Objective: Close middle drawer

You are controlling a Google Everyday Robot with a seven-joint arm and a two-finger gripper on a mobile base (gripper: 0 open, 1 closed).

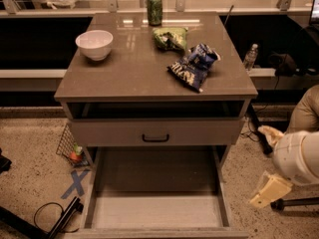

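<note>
The middle drawer (154, 210) is pulled far out toward the camera. Its long pale floor is bare and its front edge (154, 232) lies at the bottom of the view, so its handle is hidden. Above it, the taller-fronted drawer (199, 132) with a dark bar handle (155, 138) stands slightly out under the counter. The lowest drawer is hidden. My gripper (268, 192) hangs at the right, beside and outside the open drawer's right wall, at about its height and not touching it.
On the counter (134, 73) stand a white bowl (94, 44), a green can (154, 9), a green bag (170, 37) and a blue chip bag (193, 66). A wire basket (70, 148), blue floor tape (76, 183) and a cable (47, 215) are at the left. A bottle (250, 58) is at the right.
</note>
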